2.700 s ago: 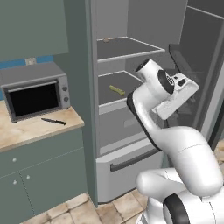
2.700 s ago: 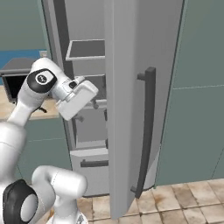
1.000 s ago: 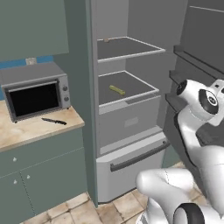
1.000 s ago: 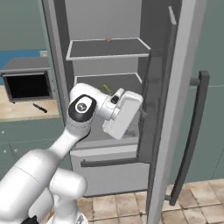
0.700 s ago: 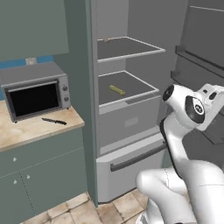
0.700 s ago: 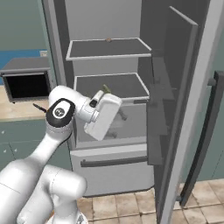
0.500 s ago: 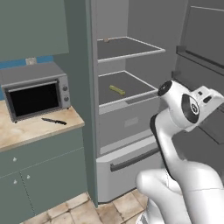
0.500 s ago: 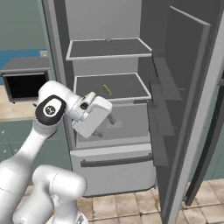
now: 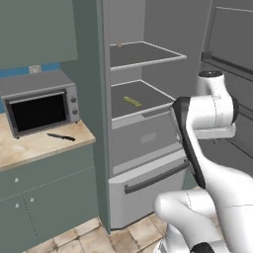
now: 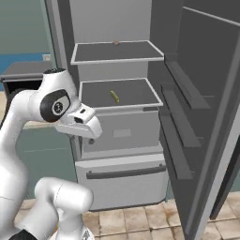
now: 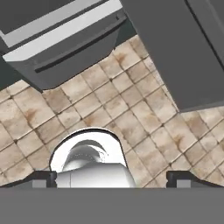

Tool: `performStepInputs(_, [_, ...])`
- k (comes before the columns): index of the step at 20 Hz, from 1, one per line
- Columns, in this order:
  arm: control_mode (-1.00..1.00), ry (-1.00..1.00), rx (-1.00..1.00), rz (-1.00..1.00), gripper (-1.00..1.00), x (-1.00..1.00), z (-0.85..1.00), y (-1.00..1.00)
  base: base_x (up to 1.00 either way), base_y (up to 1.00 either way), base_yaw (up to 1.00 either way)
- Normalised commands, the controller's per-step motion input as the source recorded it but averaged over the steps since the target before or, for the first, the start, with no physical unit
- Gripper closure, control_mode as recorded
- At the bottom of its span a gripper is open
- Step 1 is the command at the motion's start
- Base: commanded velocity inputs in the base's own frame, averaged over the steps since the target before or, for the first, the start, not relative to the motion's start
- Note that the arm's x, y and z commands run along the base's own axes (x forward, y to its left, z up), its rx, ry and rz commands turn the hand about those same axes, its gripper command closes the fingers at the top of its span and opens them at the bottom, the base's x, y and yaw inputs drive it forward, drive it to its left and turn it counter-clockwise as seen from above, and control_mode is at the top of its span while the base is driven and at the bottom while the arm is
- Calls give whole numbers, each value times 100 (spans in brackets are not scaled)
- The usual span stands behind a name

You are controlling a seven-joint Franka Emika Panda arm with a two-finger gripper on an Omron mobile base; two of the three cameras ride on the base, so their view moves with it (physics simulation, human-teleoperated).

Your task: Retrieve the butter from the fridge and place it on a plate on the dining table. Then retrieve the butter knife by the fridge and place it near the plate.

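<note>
- fridge (image 9: pixel 148 118) door swung wide open; inner shelves and lower drawer (image 10: pixel 121 183) exposed in both base views
- butter (image 9: pixel 132 101) lies on the middle shelf (image 10: pixel 119 95), loose, nothing touching it; also at (image 10: pixel 114 96) in the right base view
- a small brownish item (image 10: pixel 116 42) sits on the upper shelf; too small to identify
- knife (image 9: pixel 61 137) flat on the worktop (image 9: pixel 39 146) left of the fridge, just in front of the toaster oven (image 9: pixel 39 105); black handle, thin dark blade
- arm folded up in front of the fridge, at about drawer height; well apart from the butter and the knife
- tool (image 10: pixel 92 133) points down toward the floor; hand view looks at tan floor tiles (image 11: pixel 131 113), the drawer front (image 11: pixel 65 48) at the top and the bottom edge of the open door (image 11: pixel 179 48) at the upper right
- fingertips (image 11: pixel 41 178) sit at opposite sides of the hand view's lower edge; tool spread wide, nothing between the fingers
- door's inner racks (image 10: pixel 180 117) visible on the right in the right base view
</note>
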Motion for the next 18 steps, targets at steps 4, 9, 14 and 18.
performStepInputs(4, [-100, 8, 65, -1, -100, -2, -18, 48, 0, 0, 0])
performStepInputs(9, [-100, 1, -8, -3, -100, -11, 9, 35, 0, 0, 0])
performStepInputs(14, [-100, 6, -3, -19, -100, -61, -3, 13, 0, 0, 0])
performStepInputs(18, [-100, -14, -10, -2, -100, -73, -19, -8, 0, 0, 0])
